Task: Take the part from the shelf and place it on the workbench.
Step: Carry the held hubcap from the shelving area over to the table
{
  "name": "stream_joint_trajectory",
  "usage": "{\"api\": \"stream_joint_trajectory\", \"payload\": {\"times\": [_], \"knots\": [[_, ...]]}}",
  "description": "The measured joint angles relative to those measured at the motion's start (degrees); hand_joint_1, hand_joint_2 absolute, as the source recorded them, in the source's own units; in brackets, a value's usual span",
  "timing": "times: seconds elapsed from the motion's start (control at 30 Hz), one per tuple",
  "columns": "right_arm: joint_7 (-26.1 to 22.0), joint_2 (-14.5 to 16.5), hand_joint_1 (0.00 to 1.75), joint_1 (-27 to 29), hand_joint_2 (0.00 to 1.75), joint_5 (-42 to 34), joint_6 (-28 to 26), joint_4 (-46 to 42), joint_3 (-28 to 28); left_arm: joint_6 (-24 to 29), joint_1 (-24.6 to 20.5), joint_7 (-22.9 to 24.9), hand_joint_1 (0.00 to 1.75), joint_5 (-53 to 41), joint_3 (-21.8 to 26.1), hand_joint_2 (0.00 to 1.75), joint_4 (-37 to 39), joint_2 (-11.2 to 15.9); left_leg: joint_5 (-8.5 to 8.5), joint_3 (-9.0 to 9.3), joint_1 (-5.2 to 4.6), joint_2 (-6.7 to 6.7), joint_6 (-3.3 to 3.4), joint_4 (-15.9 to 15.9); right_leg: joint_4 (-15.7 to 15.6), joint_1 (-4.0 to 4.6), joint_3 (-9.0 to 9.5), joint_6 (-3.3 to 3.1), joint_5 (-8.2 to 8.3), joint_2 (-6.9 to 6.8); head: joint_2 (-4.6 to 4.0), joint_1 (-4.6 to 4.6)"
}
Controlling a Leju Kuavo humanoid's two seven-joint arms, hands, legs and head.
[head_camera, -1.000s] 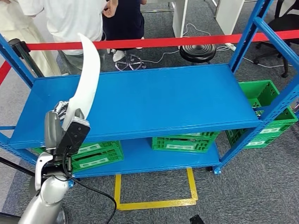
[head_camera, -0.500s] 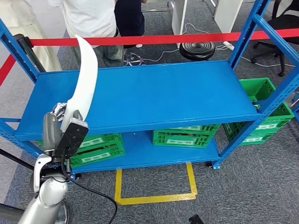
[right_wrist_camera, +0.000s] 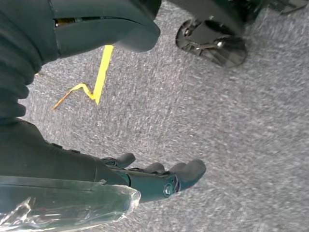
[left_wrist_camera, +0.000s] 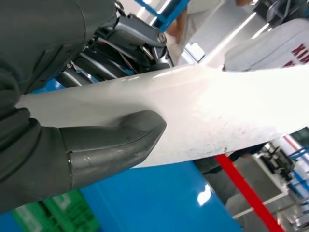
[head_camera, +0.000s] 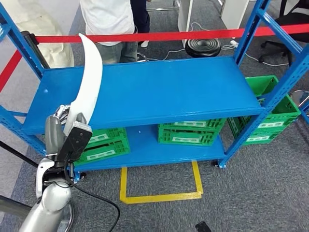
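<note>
White labels (head_camera: 101, 154) run along the sides of the green crates (head_camera: 109, 145) under the blue shelf (head_camera: 153, 92), left and centre of the frame, with more on the crates at far right; their print is too small to read. In the left wrist view, red letters (left_wrist_camera: 299, 50) sit on a person's white shirt (left_wrist_camera: 269, 46) at the upper right edge of the frame, cut off by the border and not legible as a word. The yellow tape (head_camera: 160, 195) on the carpet at lower centre is a plain outline with no writing. No brand, number or sign can be read anywhere.
</note>
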Motion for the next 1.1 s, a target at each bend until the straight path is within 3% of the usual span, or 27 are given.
{"api": "stream_joint_trajectory", "payload": {"times": [0.03, 0.07, 0.1, 0.17, 0.2, 0.23, 0.27, 0.3, 0.37, 0.43, 0.47, 0.53, 0.57, 0.6, 0.67, 0.7, 0.73, 0.77, 0.8, 0.83, 0.87, 0.9, 0.93, 0.97, 1.03, 1.07, 1.1], "knots": [[0.01, -0.01, 0.00, 0.00, 1.75, 0.00, 0.01, 0.00, -0.01, 0.01, 0.04, 0.00, 1.75, 0.00, 0.02, 1.75, 0.00, 0.02, -0.33, -0.29, 0.06, -0.01, -0.32, 0.16, -0.03, -0.05, -0.43, -0.48, 0.42, -0.08, 0.00, 0.00], [0.01, -0.01, 0.00, 0.00, 1.75, 0.00, 0.01, -0.01, -0.01, 0.01, 0.07, 0.00, 1.75, 0.00, 0.04, 1.75, 0.00, 0.04, -1.79, -0.82, 0.09, -0.03, -0.65, 1.15, -0.10, -0.15, -0.95, -1.03, 1.03, -0.17, 0.00, -0.06], [0.00, -0.01, 0.00, -0.02, 1.75, 0.00, 0.01, -0.01, -0.01, 0.02, 0.10, 0.00, 1.75, 0.00, 0.07, 1.75, 0.00, 0.06, -4.18, -1.62, 0.14, -0.03, -0.93, 3.28, -0.17, -0.27, -1.65, -1.48, 1.72, -0.26, 0.00, -0.11], [-0.01, -0.01, 0.00, -0.03, 1.75, 0.00, 0.01, -0.01, -0.01, 0.02, 0.11, 0.00, 1.75, 0.00, 0.09, 1.75, 0.00, 0.06, -10.07, -3.65, 0.21, -0.01, -1.38, 10.63, -0.09, -0.27, -3.20, -1.90, 3.06, -0.34, 0.00, -0.21], [-0.01, -0.02, 0.00, 0.00, 1.75, 0.00, 0.01, -0.01, -0.01, 0.02, 0.12, 0.00, 1.75, 0.00, 0.09, 1.75, 0.00, 0.05, -11.74, -4.31, 0.24, -0.01, -1.53, 14.16, -0.06, -0.27, -4.01, -1.90, 3.65, -0.38, 0.00, -0.23], [0.00, -0.03, 0.00, 0.03, 1.75, 0.00, 0.01, -0.01, -0.01, 0.02, 0.14, 0.00, 1.75, 0.00, 0.09, 1.75, 0.00, 0.04, -12.14, -4.31, 0.25, -0.01, -1.60, 16.40, -0.02, -0.27, -4.81, -1.87, 4.25, -0.41, 0.00, -0.22], [0.00, -0.04, 0.00, 0.04, 1.75, 0.00, 0.01, -0.02, -0.01, 0.02, 0.15, 0.00, 1.75, 0.00, 0.09, 1.75, 0.00, 0.04, -11.28, -3.35, 0.25, -0.01, -1.60, 16.57, 0.01, -0.27, -5.58, -1.81, 4.85, -0.44, 0.00, -0.23], [0.00, -0.05, 0.00, 0.04, 1.75, 0.00, 0.01, -0.02, -0.01, 0.02, 0.14, 0.00, 1.75, 0.00, 0.10, 1.75, 0.00, 0.04, -9.73, -1.45, 0.26, -0.01, -1.54, 14.69, 0.03, -0.28, -6.32, -1.72, 5.45, -0.44, 0.00, -0.23], [-0.01, -0.05, 0.00, 0.01, 1.75, 0.01, -0.01, -0.02, -0.01, 0.02, -0.04, 0.00, 1.75, 0.00, 0.11, 1.75, 0.00, 0.03, -7.64, 4.48, 0.24, -0.01, -1.26, 6.74, 0.13, -0.20, -7.49, -1.34, 6.57, -0.39, 0.00, -0.27], [-0.02, -0.05, 0.00, 0.00, 1.75, 0.02, -0.04, -0.02, -0.01, 0.02, -0.31, 0.00, 1.75, 0.00, 0.11, 1.75, 0.00, -0.01, -8.11, 8.83, 0.14, -0.05, -0.66, 0.01, 0.18, -0.01, -8.14, -0.76, 7.65, -0.34, 0.00, -0.22], [-0.03, -0.05, 0.00, 0.02, 1.75, 0.02, -0.07, -0.02, -0.01, 0.02, -0.37, 0.00, 1.75, 0.00, 0.11, 1.75, 0.01, -0.02, -8.39, 9.48, 0.03, -0.07, -0.27, -1.36, 0.09, 0.04, -8.32, -0.43, 8.21, -0.34, 0.00, -0.21], [-0.03, -0.05, 0.00, 0.15, 1.75, 0.01, -0.08, -0.01, -0.01, 0.02, -0.33, 0.00, 1.75, 0.00, 0.11, 1.75, 0.02, -0.06, -7.74, 8.74, 0.02, 0.01, 0.65, -1.52, -0.01, -0.08, -8.62, 0.25, 8.78, -0.32, 0.00, -0.21], [-0.02, -0.05, 0.00, 0.26, 1.75, 0.01, -0.08, -0.01, -0.01, 0.01, -0.32, 0.00, 1.75, 0.00, 0.11, 1.75, 0.02, -0.10, -7.18, 8.20, 0.07, 0.08, 1.14, -1.48, 0.69, -0.16, -9.08, 0.58, 7.71, -0.31, 0.00, -0.12], [-0.02, -0.05, 0.00, 0.33, 1.75, 0.01, -0.07, 0.00, -0.01, 0.01, -0.34, 0.00, 1.75, 0.00, 0.12, 1.75, 0.02, -0.17, -6.52, 7.58, 0.17, 0.16, 1.56, -1.53, 2.53, -0.22, -9.79, 0.89, 5.51, -0.30, 0.00, -0.02], [-0.02, -0.05, 0.00, 0.30, 1.75, 0.02, -0.07, -0.01, -0.01, 0.01, -0.29, 0.00, 1.75, -0.03, 0.13, 1.75, 0.02, -0.26, -5.15, 5.99, 0.18, 0.21, 2.02, -1.47, 9.48, -0.28, -11.76, 1.34, -0.59, -0.33, 0.00, 0.15], [-0.02, -0.05, 0.00, 0.26, 1.75, 0.02, -0.06, -0.01, 0.00, 0.01, -0.17, 0.00, 1.75, -0.08, 0.13, 1.75, 0.02, -0.27, -4.41, 5.05, 0.16, 0.22, 2.06, -1.42, 13.44, -0.29, -12.45, 1.48, -2.67, -0.33, 0.00, 0.16], [-0.03, -0.05, 0.00, 0.24, 1.75, 0.02, -0.07, -0.01, 0.01, 0.02, 0.00, 0.00, 1.75, -0.15, 0.13, 1.75, 0.02, -0.27, -3.69, 4.10, 0.13, 0.23, 2.03, -1.36, 16.32, -0.29, -12.58, 1.55, -3.28, -0.32, 0.00, 0.15], [-0.03, -0.05, 0.00, 0.24, 1.75, 0.01, -0.07, -0.01, 0.01, 0.02, 0.21, 0.00, 1.75, -0.24, 0.13, 1.75, 0.02, -0.27, -2.99, 3.15, 0.12, 0.24, 1.95, -1.30, 17.55, -0.29, -11.93, 1.56, -2.58, -0.32, 0.00, 0.14], [-0.03, -0.05, 0.00, 0.25, 1.75, 0.01, -0.07, -0.01, 0.00, 0.02, 0.42, 0.00, 1.75, -0.32, 0.13, 1.75, 0.02, -0.27, -2.34, 2.26, 0.12, 0.25, 1.82, -1.23, 16.64, -0.29, -10.23, 1.51, -0.99, -0.33, 0.00, 0.15], [-0.03, -0.05, 0.00, 0.21, 1.75, 0.00, -0.08, -0.01, -0.01, 0.02, 0.59, 0.00, 1.75, -0.39, 0.13, 1.75, 0.02, -0.27, -1.71, 1.46, 0.12, 0.24, 1.64, -1.16, 13.74, -0.30, -7.51, 1.40, 0.49, -0.32, 0.00, 0.14], [-0.03, -0.05, 0.00, 0.11, 1.75, 0.00, -0.08, -0.02, -0.01, 0.03, 0.71, 0.00, 1.75, -0.45, 0.14, 1.75, 0.00, -0.27, -1.13, 0.77, 0.05, 0.22, 1.38, -1.07, 9.37, -0.27, -3.98, 1.27, 0.83, -0.30, 0.00, 0.16], [-0.03, -0.05, 0.00, -0.06, 1.75, 0.00, -0.09, -0.02, -0.01, 0.07, 0.79, 0.00, 1.75, -0.50, 0.14, 1.75, -0.03, -0.26, -0.57, 0.26, -0.03, 0.21, 1.11, -0.97, 4.63, -0.23, -0.60, 1.11, 0.28, -0.25, 0.00, 0.12], [-0.03, -0.05, 0.00, -0.20, 1.75, 0.00, -0.10, -0.02, -0.01, 0.11, 0.84, 0.00, 1.75, -0.55, 0.14, 1.75, -0.07, -0.26, 0.04, -0.03, -0.09, 0.22, 0.82, -0.95, 1.03, -0.14, 1.62, 0.95, -0.57, -0.20, 0.00, 0.06], [-0.03, -0.05, 0.00, -0.31, 1.75, 0.00, -0.11, -0.02, 0.00, 0.15, 0.89, 0.00, 1.75, -0.58, 0.13, 1.75, -0.10, -0.26, 0.61, -0.21, -0.10, 0.24, 0.51, -0.99, -1.08, 0.00, 2.69, 0.75, -1.38, -0.13, 0.00, 0.02], [-0.03, -0.05, 0.00, -0.26, 1.75, 0.00, -0.10, -0.02, 0.01, 0.19, 1.10, 0.00, 1.75, -0.61, 0.09, 1.75, -0.11, -0.26, 1.27, -0.46, 0.07, 0.25, -0.12, -1.12, -1.51, 0.11, 1.93, -0.08, -0.93, -0.19, 0.00, -0.04], [-0.02, -0.06, 0.00, -0.20, 1.75, 0.00, -0.09, -0.02, 0.00, 0.19, 1.26, 0.00, 1.75, -0.61, 0.07, 1.75, -0.11, -0.26, 0.34, -0.78, 0.16, 0.25, -0.48, -0.64, -1.44, 0.08, 1.47, -0.65, -0.42, -0.28, 0.00, -0.08], [-0.01, -0.07, 0.00, -0.16, 1.75, 0.00, -0.09, -0.02, -0.01, 0.19, 1.41, 0.00, 1.75, -0.61, 0.07, 1.75, -0.11, -0.25, -1.71, -1.36, 0.21, 0.25, -0.82, 0.85, -1.46, 0.00, 0.95, -1.22, 0.24, -0.40, 0.00, -0.16]]}}
